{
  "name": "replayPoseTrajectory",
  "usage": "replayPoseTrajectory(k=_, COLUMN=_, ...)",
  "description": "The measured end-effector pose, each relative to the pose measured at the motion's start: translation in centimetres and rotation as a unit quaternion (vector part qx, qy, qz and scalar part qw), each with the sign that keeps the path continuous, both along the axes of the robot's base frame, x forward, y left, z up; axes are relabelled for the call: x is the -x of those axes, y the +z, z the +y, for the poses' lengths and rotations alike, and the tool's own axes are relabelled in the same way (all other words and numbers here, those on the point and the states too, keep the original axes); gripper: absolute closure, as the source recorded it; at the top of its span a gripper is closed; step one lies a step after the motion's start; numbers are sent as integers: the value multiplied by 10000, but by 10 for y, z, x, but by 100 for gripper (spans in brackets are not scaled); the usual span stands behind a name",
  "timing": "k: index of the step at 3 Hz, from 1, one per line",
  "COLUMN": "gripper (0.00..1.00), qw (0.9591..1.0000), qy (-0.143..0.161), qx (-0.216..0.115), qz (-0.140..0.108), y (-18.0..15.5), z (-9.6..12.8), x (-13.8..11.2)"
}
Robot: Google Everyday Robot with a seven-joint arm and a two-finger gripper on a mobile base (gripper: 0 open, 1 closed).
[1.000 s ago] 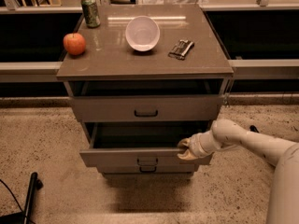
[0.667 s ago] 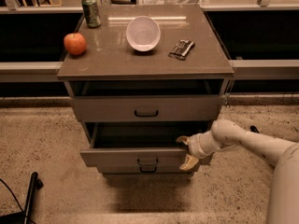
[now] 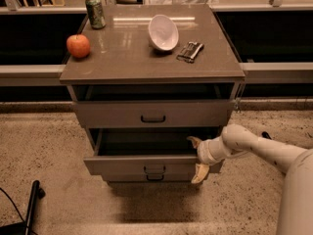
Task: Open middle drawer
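**Lower finger sagging further down the middle drawer's front**

Compared with a second ago, the gripper (image 3: 197,156) is hanging one pale finger lower, so its tip is now dangling in front of the bottom drawer (image 3: 122,178). The middle drawer (image 3: 127,165) is hardly shifting.

From the camera view, the middle drawer is standing pulled out further than the two others, showing a dark, shallow tray. The gripper is sitting at the right end of that drawer's front with its fingers spread wide. One finger is poking up over the front's top edge and the other is hanging down outside it, so it is clamping nothing. The white arm (image 3: 259,148) is reaching in from the right, low over the speckled floor (image 3: 49,151).

Above, the top drawer (image 3: 195,112) is also standing slightly open, overhanging the back of the middle drawer's tray.

On the cabinet top (image 3: 122,62), an apple (image 3: 78,46) is sitting at the left and a can (image 3: 95,11) is standing behind it. A white bowl (image 3: 164,32) is tipping on its side near the middle, and a small dark object (image 3: 190,51) is lying just right of it. A dark pole (image 3: 32,204) is leaning at the lower left.
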State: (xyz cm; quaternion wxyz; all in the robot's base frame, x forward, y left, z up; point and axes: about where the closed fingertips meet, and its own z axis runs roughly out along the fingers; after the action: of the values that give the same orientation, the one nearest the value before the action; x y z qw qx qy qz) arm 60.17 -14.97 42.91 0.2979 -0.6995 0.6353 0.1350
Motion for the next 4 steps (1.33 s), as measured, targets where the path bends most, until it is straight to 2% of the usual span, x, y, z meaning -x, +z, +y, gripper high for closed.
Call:
replayPoseTrajectory(k=1, gripper=17, qw=9996, qy=34, qx=39, qz=280, y=-13, z=2, x=21)
replayPoseTrajectory(k=2, gripper=40, qw=9977, qy=172, qx=175, qz=635, y=-19, z=14, x=59)
replayPoseTrajectory(k=3, gripper=40, qw=9966, qy=216, qx=242, qz=754, y=-17, z=18, x=75)
replayPoseTrajectory(k=4, gripper=39, qw=9964, qy=159, qx=339, qz=766, y=-2, z=19, x=88)
